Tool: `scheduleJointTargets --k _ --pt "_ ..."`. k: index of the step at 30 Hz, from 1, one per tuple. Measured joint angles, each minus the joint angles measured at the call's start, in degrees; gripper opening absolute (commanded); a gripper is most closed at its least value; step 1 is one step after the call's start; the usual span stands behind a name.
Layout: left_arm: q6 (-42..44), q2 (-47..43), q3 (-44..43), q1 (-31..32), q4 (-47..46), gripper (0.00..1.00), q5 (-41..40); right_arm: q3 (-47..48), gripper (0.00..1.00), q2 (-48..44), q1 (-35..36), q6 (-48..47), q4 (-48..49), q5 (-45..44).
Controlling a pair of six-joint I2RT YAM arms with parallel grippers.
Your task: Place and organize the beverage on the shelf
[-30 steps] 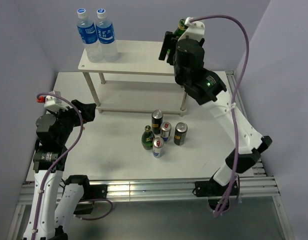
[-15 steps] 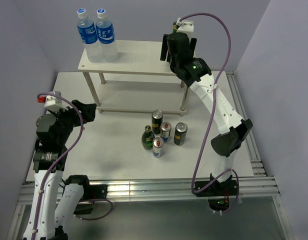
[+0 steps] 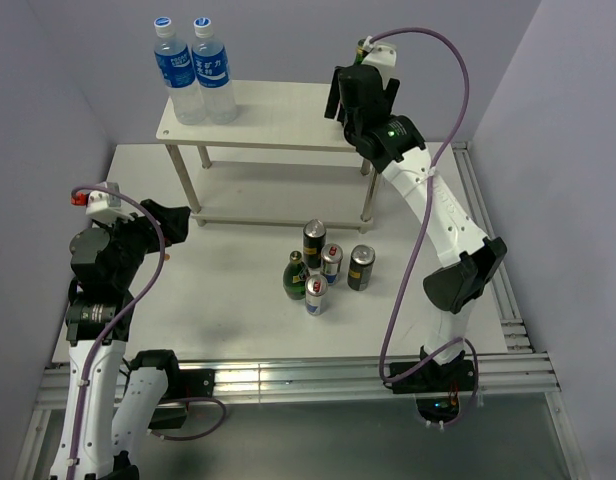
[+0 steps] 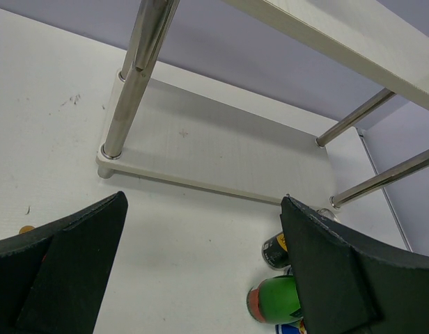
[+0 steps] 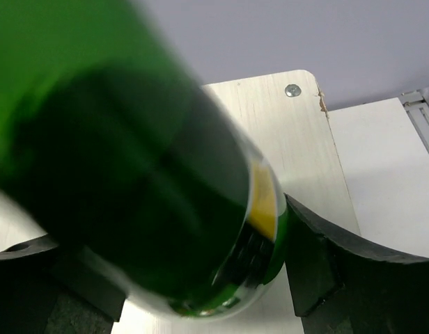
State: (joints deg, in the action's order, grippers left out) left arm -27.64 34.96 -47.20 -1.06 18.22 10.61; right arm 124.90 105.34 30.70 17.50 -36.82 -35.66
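My right gripper (image 3: 350, 103) is shut on a green glass bottle (image 3: 364, 47) and holds it upright over the right end of the shelf's top board (image 3: 273, 118). In the right wrist view the bottle (image 5: 131, 174) fills the frame between the fingers (image 5: 326, 264), its base just above the board (image 5: 298, 132). On the table stand a second green bottle (image 3: 295, 276), two dark cans (image 3: 314, 240) (image 3: 361, 267) and two silver-blue cans (image 3: 331, 263) (image 3: 316, 294). My left gripper (image 3: 174, 224) is open and empty, left of the shelf.
Two clear water bottles (image 3: 175, 75) (image 3: 214, 72) stand at the left end of the top board. In the left wrist view the shelf's lower board (image 4: 221, 153) and a post (image 4: 134, 76) show, with the green bottle (image 4: 281, 299) and a dark can (image 4: 276, 249).
My right arm has lowered the green bottle over the shelf's right end. The left arm has not moved.
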Motion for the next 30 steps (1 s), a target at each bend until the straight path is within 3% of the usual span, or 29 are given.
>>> scheduleJointTargets --k 4,14,22,30 --pt "0.0 0.0 0.0 0.0 0.0 0.99 0.0 -0.9 0.98 -0.1 0.0 1.0 1.2 -0.7" --pt "0.0 0.0 0.0 0.0 0.0 0.99 0.0 -4.5 1.00 -1.3 0.0 1.9 2.3 -1.3" --pt "0.0 0.1 0.0 -0.3 0.0 0.99 0.0 -14.2 1.00 -8.8 0.2 3.1 3.2 0.8" --pt "0.0 0.1 0.0 -0.5 0.0 0.99 0.0 -17.7 1.00 -14.0 0.3 3.5 2.5 4.5"
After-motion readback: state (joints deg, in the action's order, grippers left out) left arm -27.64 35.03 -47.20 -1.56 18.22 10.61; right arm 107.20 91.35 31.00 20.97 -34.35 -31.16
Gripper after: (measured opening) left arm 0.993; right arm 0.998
